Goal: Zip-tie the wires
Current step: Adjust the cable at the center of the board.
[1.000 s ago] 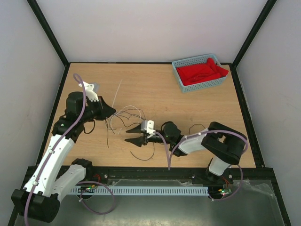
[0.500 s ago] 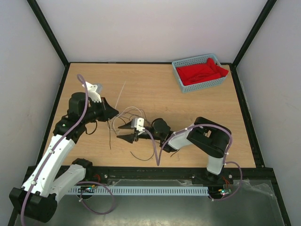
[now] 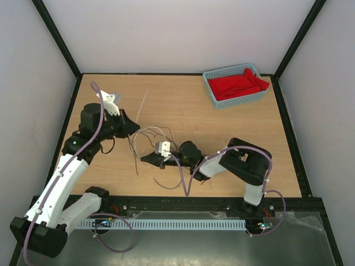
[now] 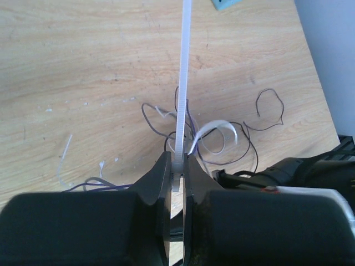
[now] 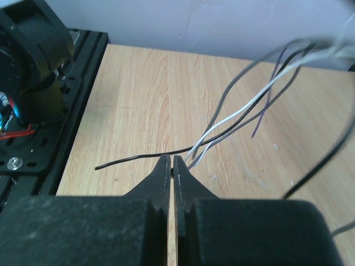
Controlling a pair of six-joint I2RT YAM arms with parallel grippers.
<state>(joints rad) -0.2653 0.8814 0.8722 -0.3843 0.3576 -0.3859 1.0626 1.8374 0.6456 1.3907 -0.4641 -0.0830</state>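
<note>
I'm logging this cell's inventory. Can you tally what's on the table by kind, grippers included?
2 grippers: left gripper, right gripper
1 zip tie
1 wire tangle, strands too tangled to count
1 basket
1 red cloth
Total: 6

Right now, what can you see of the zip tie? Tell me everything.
The zip tie is a thin, flat, pale whitish strip that looks like plastic. Its free tail is straight. The left gripper is shut on it near one end, and the tail points away over the wooden table toward the far side. In the left wrist view it crosses above the tangle of wires, but whether it touches them cannot be told. Nothing else is seen touching it.
</note>
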